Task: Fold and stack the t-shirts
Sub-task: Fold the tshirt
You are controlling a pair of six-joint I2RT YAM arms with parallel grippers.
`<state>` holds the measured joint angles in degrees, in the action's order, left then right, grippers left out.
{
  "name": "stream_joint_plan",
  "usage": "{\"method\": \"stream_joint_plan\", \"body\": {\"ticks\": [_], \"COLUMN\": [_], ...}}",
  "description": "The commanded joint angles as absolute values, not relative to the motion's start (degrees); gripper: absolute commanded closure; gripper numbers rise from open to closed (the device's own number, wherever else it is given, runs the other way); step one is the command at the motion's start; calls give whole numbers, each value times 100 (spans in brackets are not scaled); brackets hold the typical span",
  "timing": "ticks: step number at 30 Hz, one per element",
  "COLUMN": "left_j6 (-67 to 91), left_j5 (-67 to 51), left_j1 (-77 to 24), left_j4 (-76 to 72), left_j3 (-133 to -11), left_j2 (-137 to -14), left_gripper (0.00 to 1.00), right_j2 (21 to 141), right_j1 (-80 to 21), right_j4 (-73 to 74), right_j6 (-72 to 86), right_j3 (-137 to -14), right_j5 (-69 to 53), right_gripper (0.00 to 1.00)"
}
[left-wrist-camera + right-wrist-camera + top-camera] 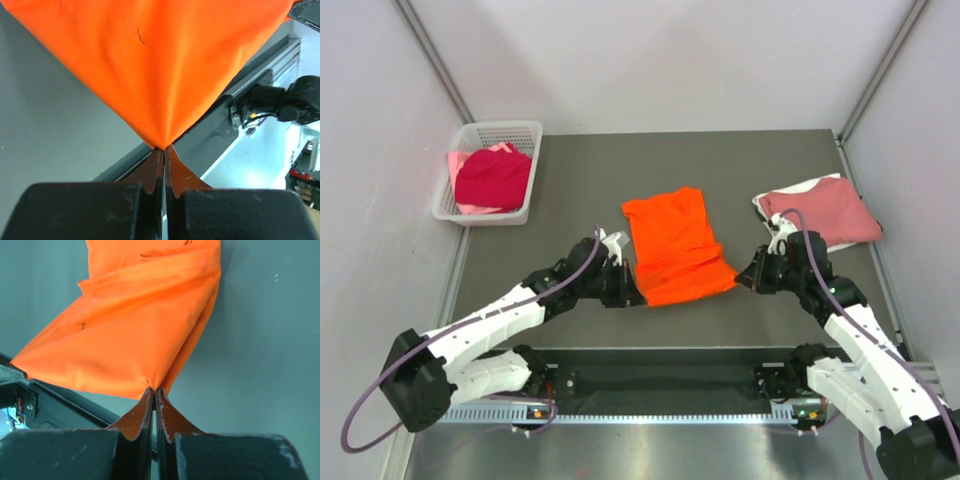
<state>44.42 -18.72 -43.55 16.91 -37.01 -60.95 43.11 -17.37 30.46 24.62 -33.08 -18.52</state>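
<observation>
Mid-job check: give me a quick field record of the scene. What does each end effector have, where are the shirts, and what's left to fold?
left end effector: shut on the near left corner of the orange t-shirt
right end effector: shut on the near right corner of the same shirt
orange t-shirt position: middle of the table
stack: dusty rose t-shirt folded on top of white t-shirt, far right
basket: far left, holds crimson t-shirt over pale pink t-shirt, both bunched, not folded
</observation>
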Motion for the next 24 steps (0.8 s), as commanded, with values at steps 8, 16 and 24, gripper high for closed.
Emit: {"method": "stream_joint_plan", "body": {"ticks": [8,16,24], "left_j6": [4579,4342,4104], "left_j5": [-1986,-2347,-2584], "left_j1": [-3580,-2314,-1574], "left_j4": [2408,2101,2039], "left_j3": [-5298,-6274,-7802], "left_j2": [-6819,-8180,-9912], "left_gripper": [100,100,100], "right_j2": [5911,7961,10474], "right_j1": [-1767,-1459,-1257], "right_j4": [3112,2540,2364], "right_j6": [2127,1995,1907], "right_j3": [-5316,-6949,-9128], "right_j5": [-1292,-1607,-2083], "right_gripper": [100,100,100]}}
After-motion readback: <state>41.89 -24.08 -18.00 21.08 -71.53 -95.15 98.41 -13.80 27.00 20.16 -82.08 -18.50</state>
